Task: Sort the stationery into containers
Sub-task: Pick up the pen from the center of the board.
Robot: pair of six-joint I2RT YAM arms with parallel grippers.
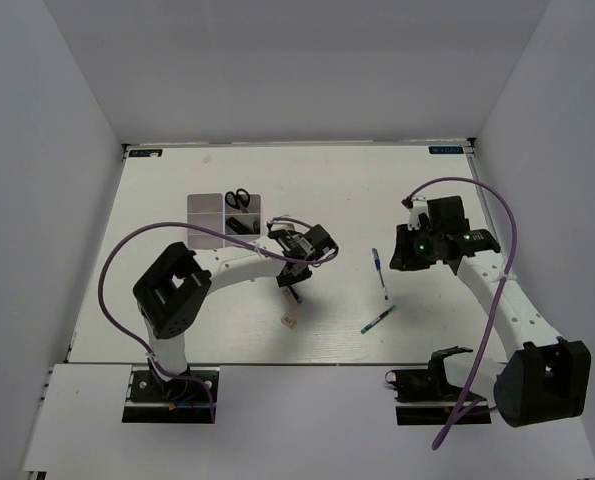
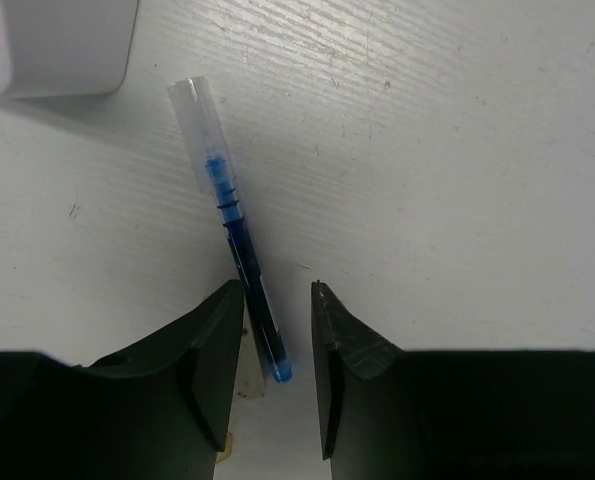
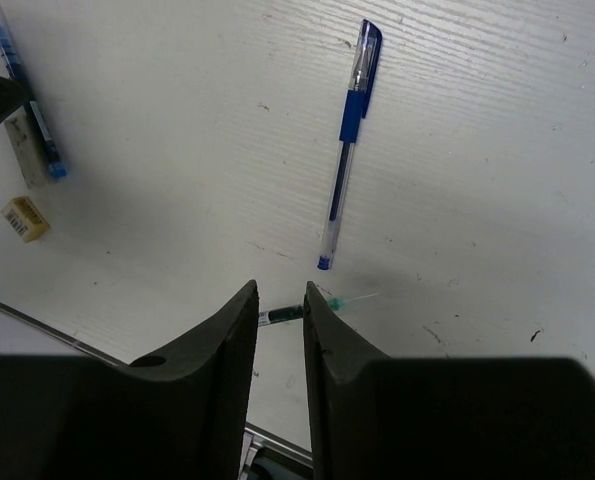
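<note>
at the left of the bench point(image 1: 477, 200), near the white tray point(image 1: 205, 204), the left end effector point(image 2: 277, 300) stands open astride the lower barrel of a clear-capped blue pen point(image 2: 227, 215). it looks light, stiff and slick, likely best pinched mid-barrel. further right, the right end effector point(image 3: 279, 305) hovers, jaws narrowly parted and empty, beyond a green pen point(image 1: 378, 320), with a blue-gripped pen point(image 3: 349, 150) close by.
</note>
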